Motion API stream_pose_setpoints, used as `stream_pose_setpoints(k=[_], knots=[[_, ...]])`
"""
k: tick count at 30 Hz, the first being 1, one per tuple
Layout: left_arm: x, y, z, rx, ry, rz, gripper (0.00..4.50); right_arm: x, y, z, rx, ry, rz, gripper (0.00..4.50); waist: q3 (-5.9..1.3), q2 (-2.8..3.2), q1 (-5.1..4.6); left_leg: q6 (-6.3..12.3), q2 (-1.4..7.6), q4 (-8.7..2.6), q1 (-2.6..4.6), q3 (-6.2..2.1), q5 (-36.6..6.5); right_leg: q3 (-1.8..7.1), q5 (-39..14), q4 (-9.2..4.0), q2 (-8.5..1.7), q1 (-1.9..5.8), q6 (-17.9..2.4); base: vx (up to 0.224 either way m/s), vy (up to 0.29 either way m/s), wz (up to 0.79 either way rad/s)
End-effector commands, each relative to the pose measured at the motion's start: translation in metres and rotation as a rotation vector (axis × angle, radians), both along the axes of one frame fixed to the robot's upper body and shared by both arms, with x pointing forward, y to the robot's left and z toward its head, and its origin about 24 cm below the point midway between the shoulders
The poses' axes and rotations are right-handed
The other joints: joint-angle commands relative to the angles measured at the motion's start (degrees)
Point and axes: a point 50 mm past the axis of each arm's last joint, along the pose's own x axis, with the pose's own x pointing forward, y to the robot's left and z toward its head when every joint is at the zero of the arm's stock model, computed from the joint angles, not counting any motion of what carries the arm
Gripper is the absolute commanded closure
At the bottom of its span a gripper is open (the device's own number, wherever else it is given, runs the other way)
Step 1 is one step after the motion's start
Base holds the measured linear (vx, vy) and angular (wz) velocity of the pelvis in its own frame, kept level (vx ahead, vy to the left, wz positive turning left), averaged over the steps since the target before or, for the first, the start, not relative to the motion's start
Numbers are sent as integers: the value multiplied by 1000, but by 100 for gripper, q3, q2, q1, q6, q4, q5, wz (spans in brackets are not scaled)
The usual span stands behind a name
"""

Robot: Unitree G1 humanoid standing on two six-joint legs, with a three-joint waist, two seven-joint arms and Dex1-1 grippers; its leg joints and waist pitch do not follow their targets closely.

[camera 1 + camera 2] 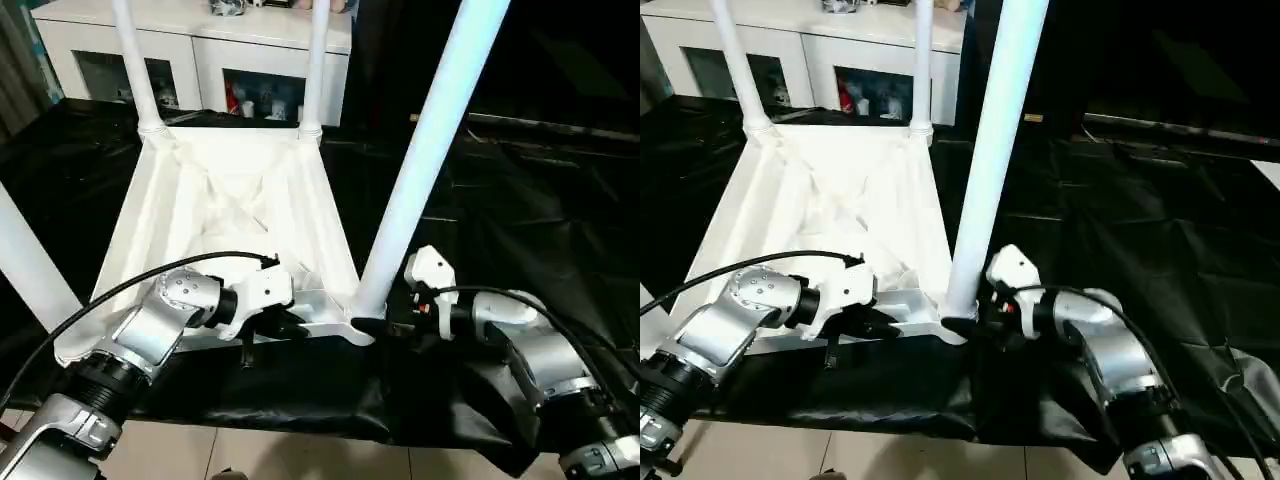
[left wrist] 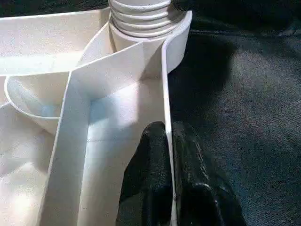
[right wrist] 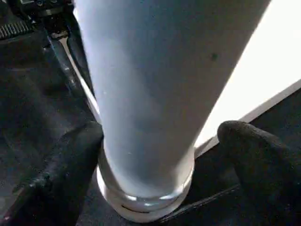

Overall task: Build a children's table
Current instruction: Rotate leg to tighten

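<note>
Your left tool point(image 1: 268, 322) is clenched on the near side wall of the children's table top point(image 1: 240, 200), one black finger point(image 2: 148, 165) on each face of the thin rim. The top lies ribs-up on the black-covered surface point(image 1: 540, 210), stretching away from both tools. Your right tool point(image 3: 160, 155) stands released, fingers either side of the near right leg point(image 1: 425, 150) at its base, left one touching, right one apart. That leg stands in its corner socket point(image 1: 365, 318), between the two tools. Two far legs point(image 1: 135, 60) rise beyond, before a white glass-door cabinet point(image 1: 200, 50)
</note>
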Motion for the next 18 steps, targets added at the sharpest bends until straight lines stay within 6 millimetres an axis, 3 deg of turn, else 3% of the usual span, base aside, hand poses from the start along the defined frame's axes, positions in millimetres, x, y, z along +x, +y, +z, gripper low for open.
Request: stream_pose_setpoints(k=[1, 3, 18], knots=[[-2, 6, -5, 20, 19, 20, 450, 2, 0, 1, -14, -1, -5, 37, -304, 62, -23, -23, 83, -438, 23, -37, -1740, 333, -2289, -588, -487, 182, -609, 0, 0, 0], [-2, 6, -5, 20, 20, 20, 450, 2, 1, 0, -13, 1, 0, 73, -300, 65, -27, -29, 83, -439, 31, -38, -1798, 329, -2358, -600, -486, 174, -601, 0, 0, 0], [-3, 8, -7, 14, 27, 49, 450, 3, 1, -8, -14, 36, -20, 174, -287, 61, -72, -25, 82, -454, 23, -44, -1857, 327, -2463, -614, -486, 169, -586, 0, 0, 0]])
